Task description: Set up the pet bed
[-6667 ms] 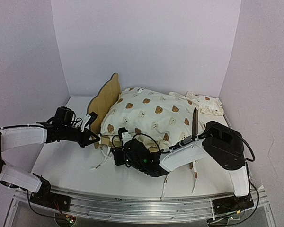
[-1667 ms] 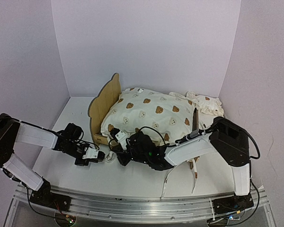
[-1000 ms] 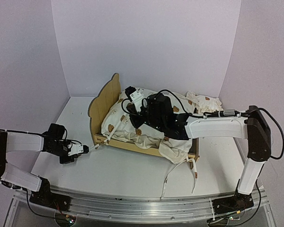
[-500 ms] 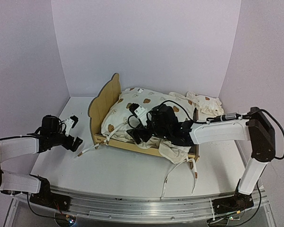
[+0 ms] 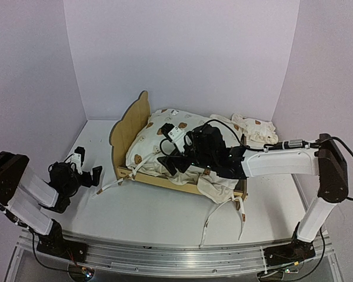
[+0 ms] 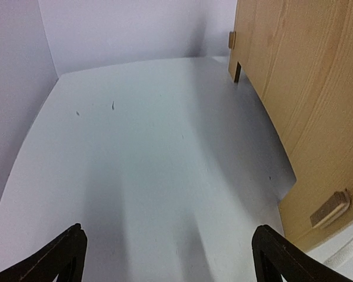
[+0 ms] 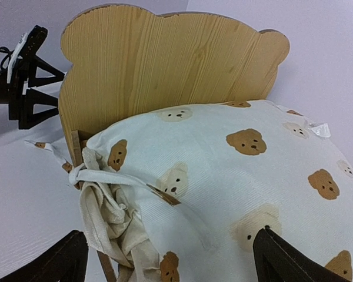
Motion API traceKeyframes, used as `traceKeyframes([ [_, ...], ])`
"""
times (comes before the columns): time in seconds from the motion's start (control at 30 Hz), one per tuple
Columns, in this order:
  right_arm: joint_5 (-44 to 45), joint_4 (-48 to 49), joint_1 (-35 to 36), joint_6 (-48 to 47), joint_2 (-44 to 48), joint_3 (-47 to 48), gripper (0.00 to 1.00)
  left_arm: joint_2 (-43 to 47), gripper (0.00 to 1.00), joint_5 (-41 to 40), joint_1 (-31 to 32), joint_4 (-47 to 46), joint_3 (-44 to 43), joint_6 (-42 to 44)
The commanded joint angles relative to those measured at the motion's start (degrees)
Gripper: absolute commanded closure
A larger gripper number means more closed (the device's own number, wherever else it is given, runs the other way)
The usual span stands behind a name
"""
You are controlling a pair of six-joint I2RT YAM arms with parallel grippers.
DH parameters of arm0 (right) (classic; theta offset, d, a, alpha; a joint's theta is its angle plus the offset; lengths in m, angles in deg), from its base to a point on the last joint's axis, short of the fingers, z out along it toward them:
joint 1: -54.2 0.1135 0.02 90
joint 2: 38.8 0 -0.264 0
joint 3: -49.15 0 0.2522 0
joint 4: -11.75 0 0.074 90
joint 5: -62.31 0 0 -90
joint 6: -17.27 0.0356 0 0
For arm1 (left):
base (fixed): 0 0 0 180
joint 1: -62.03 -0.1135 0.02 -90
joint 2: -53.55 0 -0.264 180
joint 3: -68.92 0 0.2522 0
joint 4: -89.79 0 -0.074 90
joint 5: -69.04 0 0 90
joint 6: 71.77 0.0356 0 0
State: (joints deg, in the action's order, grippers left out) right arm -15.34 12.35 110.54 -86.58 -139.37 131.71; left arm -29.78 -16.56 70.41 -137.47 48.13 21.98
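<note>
Just ahead of right gripper (image 5: 167,158): puffy cream bear-print fabric cushion (image 7: 253,176), lying in small light plywood pet bed (image 7: 165,64) with bear-ear headboard. Right jaws spread wide, nothing held, hovering over cushion's near-left part. Fingertips low in right wrist view, either side of crumpled cream fabric tie strings (image 7: 106,217) knotted at bed's corner post. Headboard upright beyond cushion, farther out from right fingers.

To right of left gripper (image 5: 88,166): outer plywood face of same headboard, near but apart. Left jaws also fully apart, empty, low over bare white tabletop (image 6: 141,147); only table between fingertips in left wrist view. One loose cream string (image 5: 109,186) trailing from bed's near-left corner onto table toward left gripper; touching or not, cannot tell.

Left gripper well apart from right gripper, headboard's near end roughly between the two.

Beyond right arm, at bed's foot end: small ruffled bear-print fabric pillow (image 5: 256,129), against cushion edge; inside frame or not, cannot tell. More cream fabric and strings hanging over bed's near side rail under right arm, down onto table.
</note>
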Motion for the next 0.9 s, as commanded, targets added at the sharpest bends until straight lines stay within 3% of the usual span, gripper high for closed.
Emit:
traceKeyframes([
  [0.0,-0.6,-0.1,0.0,-1.2,1.9,1.9,0.02,-4.9,0.0,6.6,-1.0,-24.2,3.9,0.7],
  [0.07,-0.6,-0.3,0.0,-1.6,2.4,1.7,0.02,-10.7,0.0,9.3,-1.0,-33.6,5.7,2.1],
  [0.1,-0.7,-0.5,0.1,-1.9,2.7,1.6,0.02,-11.9,0.0,11.6,-1.0,-34.0,4.9,3.6],
  [0.2,-0.9,-1.0,0.1,-2.5,4.4,0.7,0.02,-9.3,0.0,12.6,-0.9,-24.2,1.8,3.8],
  [0.3,-0.9,-1.7,0.0,-2.9,5.2,0.3,0.02,-10.3,0.0,9.7,-1.1,-23.5,0.5,2.6],
  [0.47,-1.4,-3.4,-0.4,-4.3,7.4,-1.3,0.02,-11.5,0.0,1.8,-3.4,-1.9,-12.1,-4.0],
  [0.87,0.1,-6.8,-0.7,-5.6,13.4,-5.8,0.02,-11.5,0.0,1.5,-4.1,-2.1,-12.0,-5.3],
])
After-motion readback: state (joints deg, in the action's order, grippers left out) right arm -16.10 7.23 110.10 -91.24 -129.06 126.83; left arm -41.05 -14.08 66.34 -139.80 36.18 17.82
